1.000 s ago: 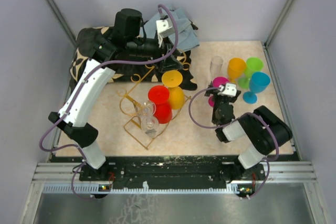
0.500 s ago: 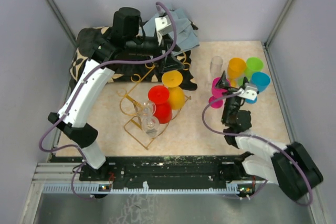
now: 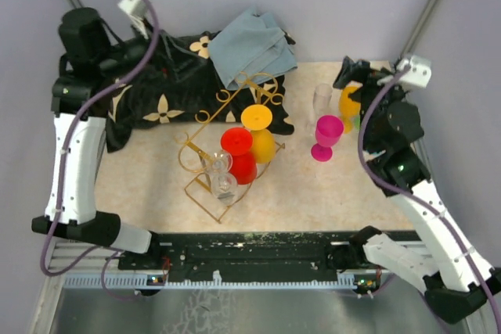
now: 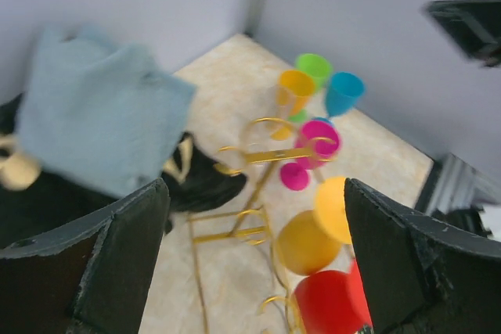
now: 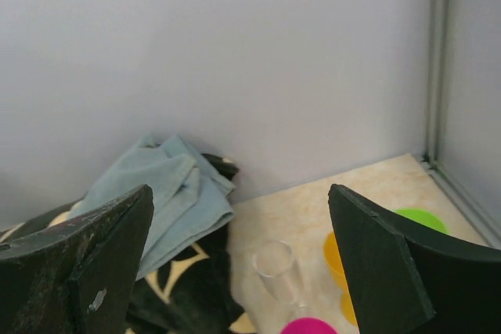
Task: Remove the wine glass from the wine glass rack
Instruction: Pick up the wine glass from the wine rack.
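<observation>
The gold wire wine glass rack point(image 3: 249, 87) stands mid-table, blurred in the left wrist view point(image 4: 266, 154). Hanging in it are a red wine glass point(image 3: 236, 140), a yellow one point(image 3: 256, 117) and two clear ones point(image 3: 225, 187). A magenta wine glass point(image 3: 327, 134) stands upright on the table to the rack's right, touched by nothing. My left gripper point(image 4: 254, 184) is open and empty, high over the back left and well away from the rack. My right gripper point(image 3: 350, 72) is open and empty, raised at the back right above the standing glasses point(image 5: 240, 188).
A clear flute point(image 3: 322, 99) and an orange glass point(image 3: 348, 103) stand behind the magenta one; green point(image 4: 313, 64) and blue point(image 4: 344, 87) glasses are beside them. A black patterned cloth point(image 3: 156, 91) and a blue cloth point(image 3: 254, 44) lie at the back. Walls close three sides.
The left arm drew back from the rack to the far back left, its jaws widening. The right arm lifted away from the magenta glass toward the back right, leaving it standing.
</observation>
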